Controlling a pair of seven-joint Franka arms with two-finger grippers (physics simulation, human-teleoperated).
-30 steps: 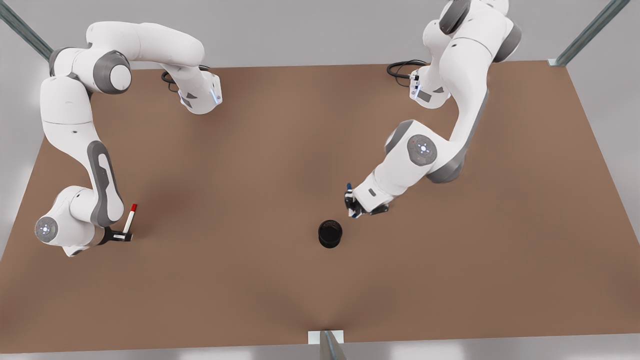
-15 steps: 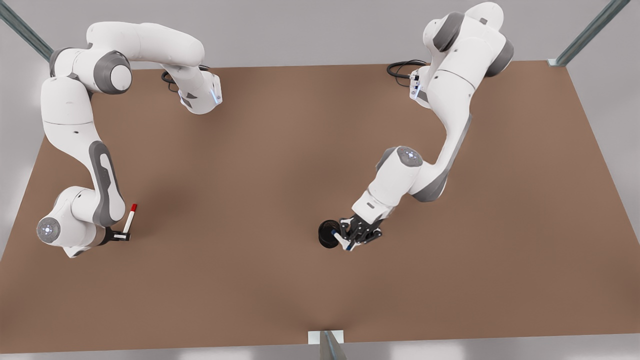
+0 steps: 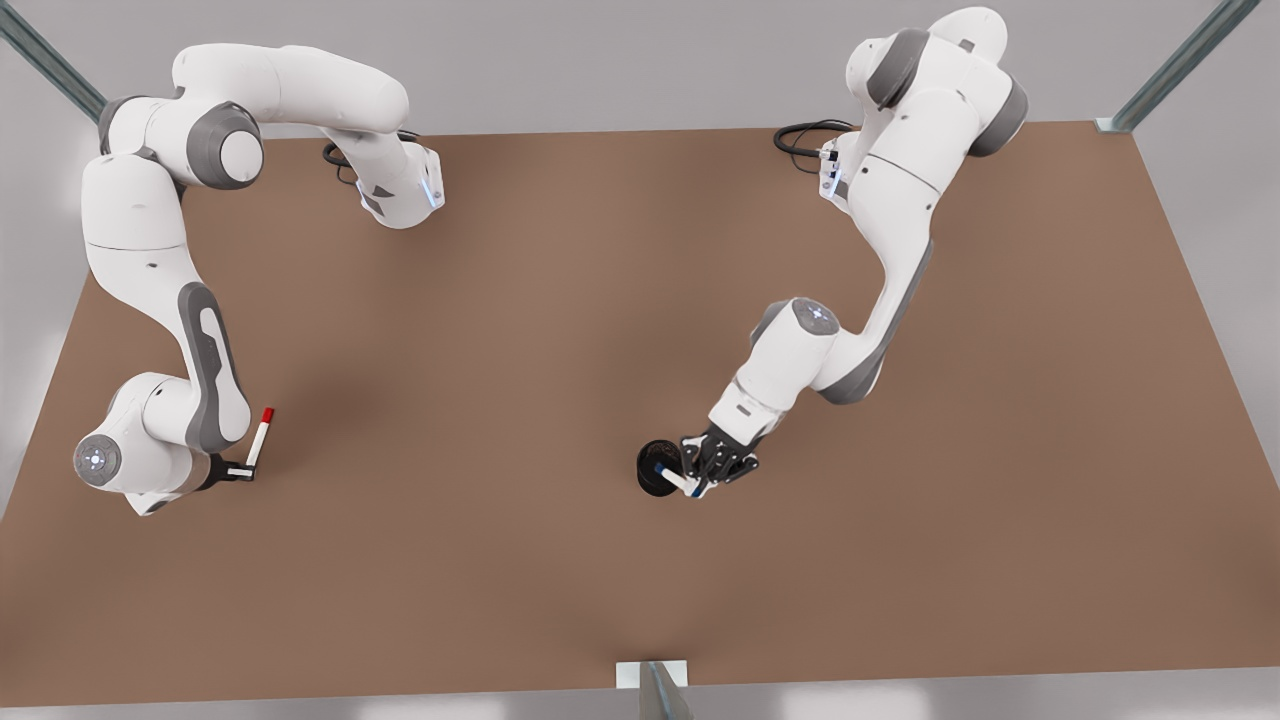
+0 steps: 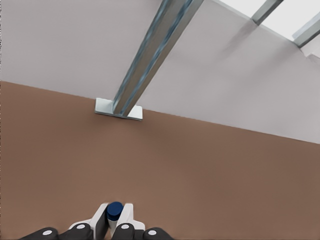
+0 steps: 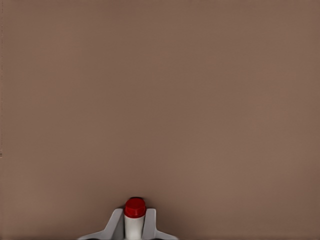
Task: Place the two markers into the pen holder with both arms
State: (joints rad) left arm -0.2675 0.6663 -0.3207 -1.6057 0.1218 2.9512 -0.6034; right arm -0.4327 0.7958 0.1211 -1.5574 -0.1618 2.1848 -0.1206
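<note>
The blue marker (image 3: 675,479) is held clamped between the fingers of the left gripper (image 3: 698,478), which is positioned at the front view's right, just beside the pen holder (image 3: 655,468). The marker is tilted, its blue end reaching over the holder's round mouth; whether the tip is inside the cup or only above it cannot be told. In the left wrist view the blue end (image 4: 114,210) is seen gripped between the two fingers (image 4: 100,220), pointing out over the brown table (image 4: 200,170).

The red marker (image 3: 260,436) is held by the right gripper (image 3: 244,470) at the front view's left, well apart from the pen holder. The grip is at the marker's lower end, and the red cap is directed up and away from the gripper. In the right wrist view the marker's white body is seen closed on by both fingers (image 5: 114,224), the red cap sticking out beyond them, above bare table.
</note>
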